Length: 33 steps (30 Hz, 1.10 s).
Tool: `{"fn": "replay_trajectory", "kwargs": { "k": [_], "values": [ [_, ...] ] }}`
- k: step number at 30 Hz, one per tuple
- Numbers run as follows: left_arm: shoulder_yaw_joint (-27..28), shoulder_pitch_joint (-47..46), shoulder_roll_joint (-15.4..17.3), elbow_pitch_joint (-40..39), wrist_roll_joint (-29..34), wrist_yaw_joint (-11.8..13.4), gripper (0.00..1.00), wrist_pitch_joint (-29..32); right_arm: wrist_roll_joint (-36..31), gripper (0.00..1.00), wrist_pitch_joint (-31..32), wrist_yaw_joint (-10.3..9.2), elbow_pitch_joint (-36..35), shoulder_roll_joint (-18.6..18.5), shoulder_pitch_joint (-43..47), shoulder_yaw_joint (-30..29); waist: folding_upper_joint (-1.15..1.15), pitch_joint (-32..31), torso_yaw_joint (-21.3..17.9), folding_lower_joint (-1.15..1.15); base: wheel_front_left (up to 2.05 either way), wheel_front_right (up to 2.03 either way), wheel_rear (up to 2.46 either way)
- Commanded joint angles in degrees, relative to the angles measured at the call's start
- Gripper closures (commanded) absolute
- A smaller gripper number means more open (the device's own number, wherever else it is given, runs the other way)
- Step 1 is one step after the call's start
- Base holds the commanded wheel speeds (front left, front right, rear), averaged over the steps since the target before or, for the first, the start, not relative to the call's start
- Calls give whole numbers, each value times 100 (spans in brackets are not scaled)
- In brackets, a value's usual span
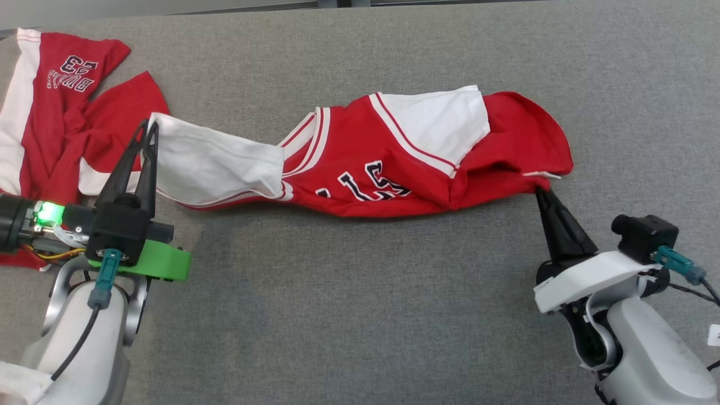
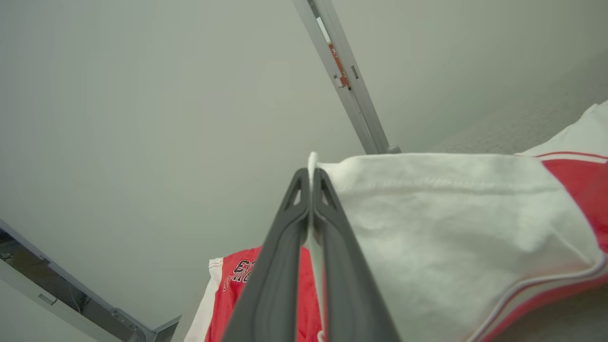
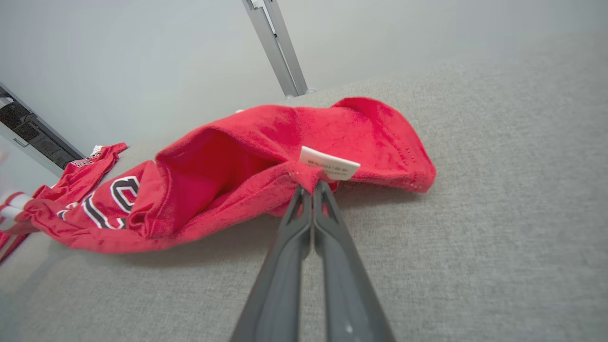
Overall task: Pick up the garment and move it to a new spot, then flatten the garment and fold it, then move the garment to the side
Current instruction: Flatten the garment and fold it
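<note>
Garment (image 1: 382,169): jersey, bunched on table (image 1: 360,315).
Head view: left gripper (image 1: 149,128) clamps white edge, right gripper (image 1: 541,194) clamps red corner.
Left wrist view: jaws closed on hem.
Right wrist view: jaws pinch fabric beside label (image 3: 329,169).
Likely soft, light, limp; hemmed corners look like the best holds.

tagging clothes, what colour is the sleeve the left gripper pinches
Sleeve is white; best in left wrist view.
</note>
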Motion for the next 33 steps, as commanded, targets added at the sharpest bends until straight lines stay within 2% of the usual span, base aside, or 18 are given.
{"fn": "replay_trajectory", "kwargs": {
  "k": [1, 5, 9, 14, 17, 20, 24, 29, 33],
  "values": [
    [51, -107, 40, -137, -90, -15, 100, -44, -101, 100, 0, 0, -202, -80, 94, -110, 0, -33, -49, 0, 0, 0, 0],
    [125, -268, 52, -676, -341, -169, 100, -72, -315, 100, 0, -1, -994, -296, 188, -472, 0, -83, -135, 0, 0, 0, 0],
    [206, -677, 93, -1317, -643, -435, 100, 30, -300, 100, 0, -1, -1801, -562, 79, -856, 0, -125, -214, 0, 0, 0, 0],
    [206, -1762, 223, -2036, -918, -771, 100, 570, -203, 100, 0, -1, -2589, -1068, -484, -1256, 0, -49, -334, 0, 0, 0, 0],
    [114, -2592, 309, -2124, -1031, -900, 100, 894, -207, 100, 0, -1, -2664, -1415, -1060, -1347, 0, 92, -402, 0, 0, 0, 0],
    [-50, -3493, 338, -1880, -1114, -972, 100, 1196, -259, 100, 11, -1, -2390, -1733, -1858, -1258, 0, 323, -473, 0, 0, 0, 0],
    [-398, -4647, 424, -1239, -1139, -1031, 100, 1343, -409, 100, 267, -3, -1741, -1953, -3190, -1045, 0, 734, -560, 0, 0, 0, 0],
    [-884, -6086, 602, -77, -1075, -1048, 100, 960, -796, 100, 421, -4, -591, -1732, -5042, -676, 0, 1385, -699, 0, 0, 0, 0],
    [-1129, -7379, 467, 807, -804, -1049, 100, 269, -1188, 100, 247, -5, 302, -1460, -6311, -620, 0, 1886, -727, 0, 0, 0, 0]
  ]
}}
